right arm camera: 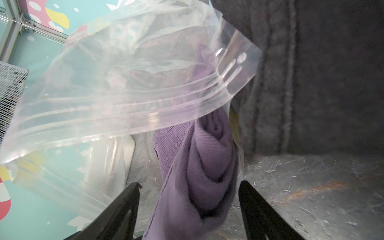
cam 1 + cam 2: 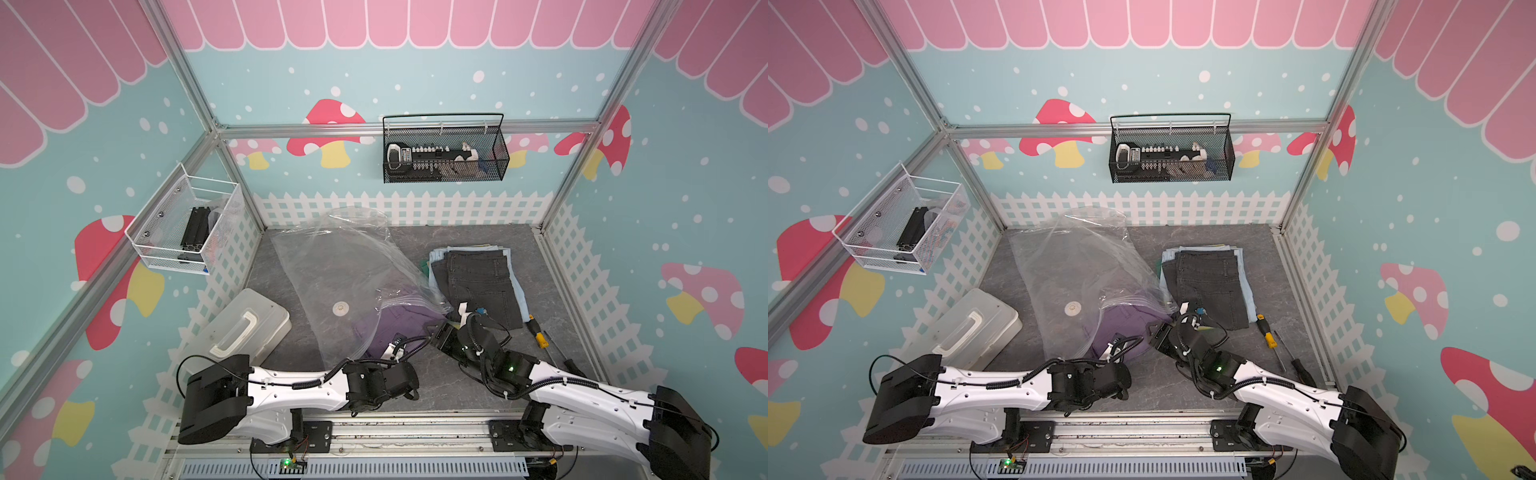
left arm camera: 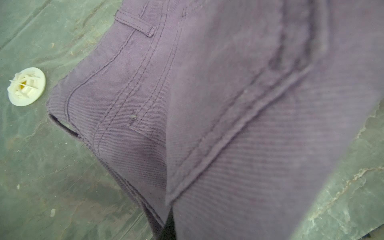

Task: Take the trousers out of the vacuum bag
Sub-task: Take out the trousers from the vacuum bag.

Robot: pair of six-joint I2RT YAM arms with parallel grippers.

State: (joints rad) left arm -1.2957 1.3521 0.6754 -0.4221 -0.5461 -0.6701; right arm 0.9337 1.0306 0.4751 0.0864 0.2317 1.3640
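The clear vacuum bag (image 2: 345,270) lies crumpled on the grey floor, its zip-seal mouth (image 1: 145,99) toward the arms. Purple trousers (image 2: 399,328) stick half out of that mouth. My left gripper (image 2: 392,347) reaches in under the plastic and is shut on the purple cloth (image 3: 207,104), which fills the left wrist view. My right gripper (image 1: 189,209) is open at the mouth's right corner, with a bunched fold of purple trousers (image 1: 197,176) loose between its black fingers (image 1: 128,207). Outside the bag lies a stack of folded trousers, a dark pair (image 2: 482,282) over a light blue pair (image 2: 438,257).
A translucent box with a white handle (image 2: 245,328) sits at the front left. Two screwdrivers (image 2: 538,332) (image 2: 569,361) lie to the right of the stack. The bag's white valve (image 2: 340,308) faces up. A white wire basket (image 2: 187,228) and a black mesh basket (image 2: 444,153) hang on the walls.
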